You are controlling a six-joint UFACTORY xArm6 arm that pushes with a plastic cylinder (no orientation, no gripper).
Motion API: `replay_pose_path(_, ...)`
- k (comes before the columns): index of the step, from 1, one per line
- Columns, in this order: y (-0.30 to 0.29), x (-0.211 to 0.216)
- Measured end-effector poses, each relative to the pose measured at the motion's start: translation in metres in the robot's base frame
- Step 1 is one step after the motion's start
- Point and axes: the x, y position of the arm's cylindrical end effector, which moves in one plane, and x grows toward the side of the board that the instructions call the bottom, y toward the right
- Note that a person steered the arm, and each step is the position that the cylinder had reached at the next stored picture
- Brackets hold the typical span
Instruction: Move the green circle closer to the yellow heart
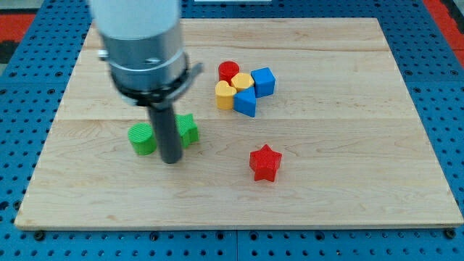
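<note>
beside my tip [172,160], green circle [142,139] upright

Board [348,181] is pale wood with visible grain, smooth, satin-ish. Blocks like the green circle [142,139] and red star [264,162] look like matt plastic. The rod [168,134] is dull dark, its collar [148,72] brushed metal. The surrounding blue pegboard [442,87] looks slightly glossy.

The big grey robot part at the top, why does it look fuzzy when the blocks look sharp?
In the camera view, the grey arm body is moving, so it and my tip blur; the green circle and red star look sharp. Light is soft and even, shadows faint, no glare on the wooden board.
</note>
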Motion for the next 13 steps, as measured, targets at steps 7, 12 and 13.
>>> replay_pose_path(7,-0.036,0.002)
replay_pose_path(12,-0.071,-0.025)
replay_pose_path(13,-0.112,-0.029)
